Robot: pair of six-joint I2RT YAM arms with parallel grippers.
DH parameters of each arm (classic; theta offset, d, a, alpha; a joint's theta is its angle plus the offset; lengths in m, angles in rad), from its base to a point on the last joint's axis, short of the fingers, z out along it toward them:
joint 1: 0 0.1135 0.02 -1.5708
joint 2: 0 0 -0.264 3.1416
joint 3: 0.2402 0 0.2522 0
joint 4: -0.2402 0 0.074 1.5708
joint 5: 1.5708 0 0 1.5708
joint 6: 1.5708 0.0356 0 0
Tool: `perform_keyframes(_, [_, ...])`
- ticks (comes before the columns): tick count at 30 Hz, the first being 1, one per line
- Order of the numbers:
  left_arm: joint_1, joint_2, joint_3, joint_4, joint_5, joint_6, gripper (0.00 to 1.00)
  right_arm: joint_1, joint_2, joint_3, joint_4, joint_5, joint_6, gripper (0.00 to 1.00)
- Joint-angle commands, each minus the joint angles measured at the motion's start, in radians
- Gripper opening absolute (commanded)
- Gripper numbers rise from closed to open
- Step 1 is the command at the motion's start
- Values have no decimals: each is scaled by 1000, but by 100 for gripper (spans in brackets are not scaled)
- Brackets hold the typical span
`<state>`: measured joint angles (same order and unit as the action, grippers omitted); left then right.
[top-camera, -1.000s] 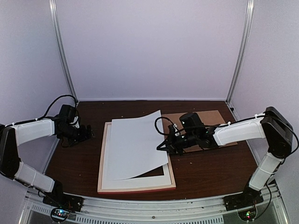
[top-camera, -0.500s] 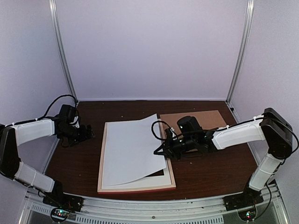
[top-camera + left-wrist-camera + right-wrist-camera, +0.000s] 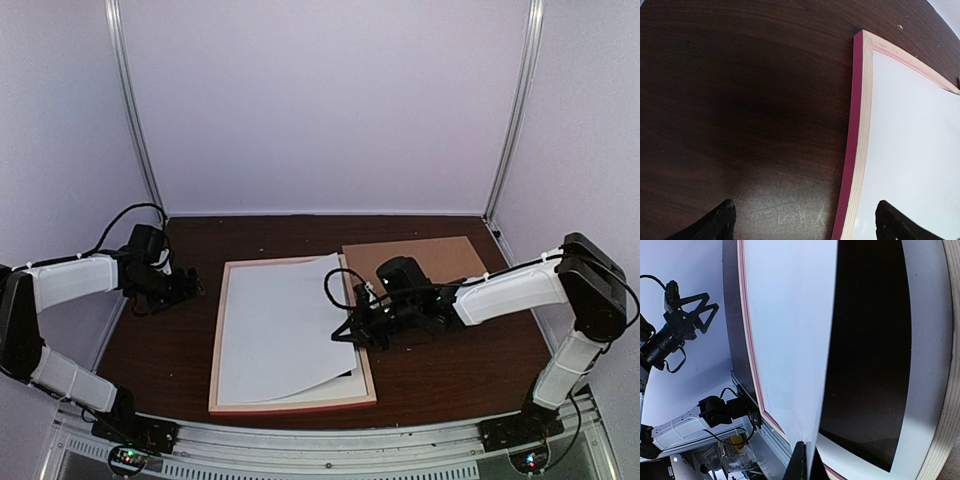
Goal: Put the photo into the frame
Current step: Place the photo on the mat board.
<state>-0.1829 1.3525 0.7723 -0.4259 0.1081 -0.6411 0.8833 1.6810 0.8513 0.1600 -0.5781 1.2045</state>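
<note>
From above, the thin white-backed rectangular photo [image 3: 285, 325] lies print-down inside the large narrow-barred wooden frame [image 3: 290, 404], which rests pale back upward on the dark brown wood-grain counter [image 3: 450, 360]. The right hand [image 3: 350, 335] is closed on the sheet's right edge, while the left hand [image 3: 185, 288] is spread wide and empty, just beside the frame's left bar. A plain brown flat backing board [image 3: 440, 255] lies behind the right arm. The step looks like settling the print, so the pinched edge should probably go down slowly, square to the inner edges, and be let go only once it lies within them. In the left wrist view the frame's far corner shows a glossy pink side and raw pale wood, the matte white sheet flat within, and both dark fingertips [image 3: 715, 225] clear of everything. In the right wrist view the limp sheet bows upward from the fingers [image 3: 799, 462] over a dark opening with a white border. It will likely sag and slide, so a gentle release matters.
</note>
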Motion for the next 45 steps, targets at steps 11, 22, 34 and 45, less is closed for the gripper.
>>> perform_keyframes(11, [-7,5,-1,32,-7,-5,98,18,-14,-6,-17,83,-22,0])
perform_keyframes(22, [-7,13,-1,32,-2,-4,97,20,9,-8,-5,80,-16,7])
perform_keyframes(34, [-7,11,-4,32,-4,0,98,23,38,6,5,73,-14,10])
perform_keyframes(45, [-7,17,-1,33,-1,2,98,25,39,13,-13,77,-20,23])
